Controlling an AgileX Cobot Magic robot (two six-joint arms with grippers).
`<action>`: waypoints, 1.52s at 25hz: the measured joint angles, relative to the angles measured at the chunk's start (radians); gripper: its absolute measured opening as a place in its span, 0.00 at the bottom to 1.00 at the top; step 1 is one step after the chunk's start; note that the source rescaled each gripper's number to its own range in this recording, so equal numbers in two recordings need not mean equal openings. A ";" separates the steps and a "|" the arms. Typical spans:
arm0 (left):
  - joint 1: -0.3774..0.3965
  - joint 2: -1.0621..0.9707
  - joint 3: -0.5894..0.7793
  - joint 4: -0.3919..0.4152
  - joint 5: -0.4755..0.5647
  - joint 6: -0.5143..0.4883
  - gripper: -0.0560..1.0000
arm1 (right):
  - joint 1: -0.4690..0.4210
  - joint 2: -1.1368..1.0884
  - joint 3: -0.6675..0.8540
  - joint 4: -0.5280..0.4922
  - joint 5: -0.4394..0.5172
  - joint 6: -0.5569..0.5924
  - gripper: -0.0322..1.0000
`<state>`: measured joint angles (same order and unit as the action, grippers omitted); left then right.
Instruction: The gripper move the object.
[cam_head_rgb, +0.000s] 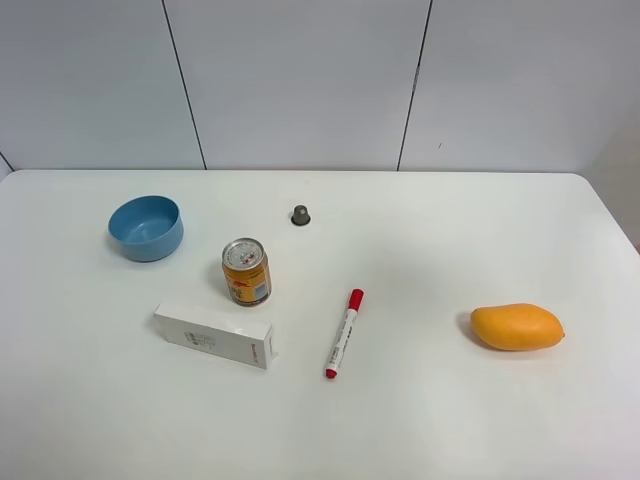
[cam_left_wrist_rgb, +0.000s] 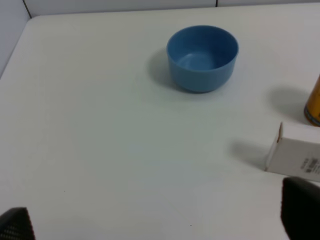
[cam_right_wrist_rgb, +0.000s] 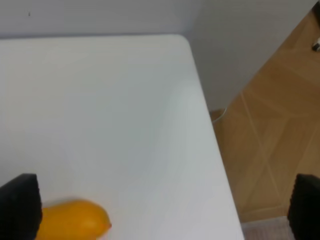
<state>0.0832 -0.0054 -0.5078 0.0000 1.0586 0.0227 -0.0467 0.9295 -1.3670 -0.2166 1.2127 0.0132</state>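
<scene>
Carton first: your long white boxy object (cam_head_rgb: 214, 336) lies flat on the smooth white table (cam_head_rgb: 420, 420), just beside the round can (cam_head_rgb: 246, 271). Both grippers, left (cam_left_wrist_rgb: 155, 220) and right (cam_right_wrist_rgb: 165, 210), show black fingertips spread wide, holding nothing.

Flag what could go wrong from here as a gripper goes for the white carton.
The can stands close behind the white carton; a gripper coming down could topple it. The marker lies just right of the carton and could be swept if the carton is pushed that way. The left gripper is open, nothing held yet.
</scene>
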 joint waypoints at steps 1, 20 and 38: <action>0.000 0.000 0.000 0.000 0.000 0.000 1.00 | 0.000 -0.039 0.045 0.010 0.000 0.000 1.00; 0.000 0.000 0.000 0.000 0.000 0.000 1.00 | 0.000 -0.779 0.806 0.147 -0.202 0.001 1.00; 0.000 0.000 0.000 0.000 0.000 0.000 1.00 | 0.000 -0.850 0.867 0.153 -0.152 0.005 1.00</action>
<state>0.0832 -0.0054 -0.5078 0.0000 1.0586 0.0227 -0.0467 0.0794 -0.4999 -0.0637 1.0604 0.0177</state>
